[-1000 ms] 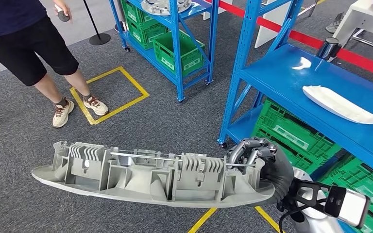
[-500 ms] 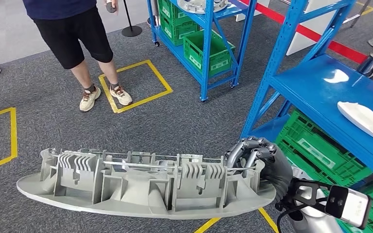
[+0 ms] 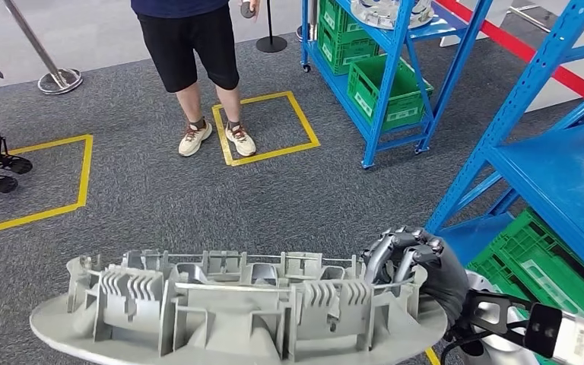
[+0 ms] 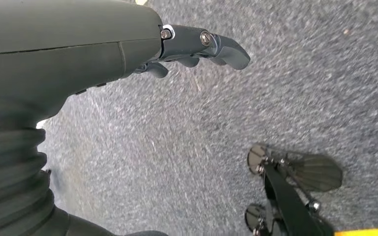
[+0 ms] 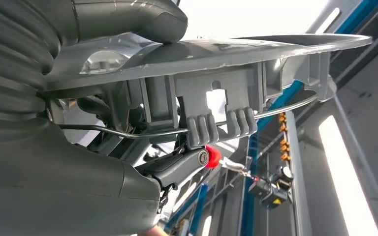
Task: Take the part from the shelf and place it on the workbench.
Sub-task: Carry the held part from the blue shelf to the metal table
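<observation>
the right hand (image 3: 414, 262) grips the near-right end of the long grey ribbed plastic part (image 3: 228, 308), held level over the carpet, left hand (image 4: 197, 46) loosely spread and idle; carry it steadily, since a one-ended grip probably lets it droop.

The part (image 3: 236, 319) lies crosswise at the near edge, its right end in the right hand (image 3: 418, 266). Beyond it a person (image 3: 198, 68) stands on the floor (image 3: 144, 205), beside a taped square (image 3: 266, 125). Right of the person a shelf rack (image 3: 388, 61) holds crates (image 3: 384, 91); nearer right, another shelf (image 3: 555, 175), a crate (image 3: 547, 266) under it.
</observation>
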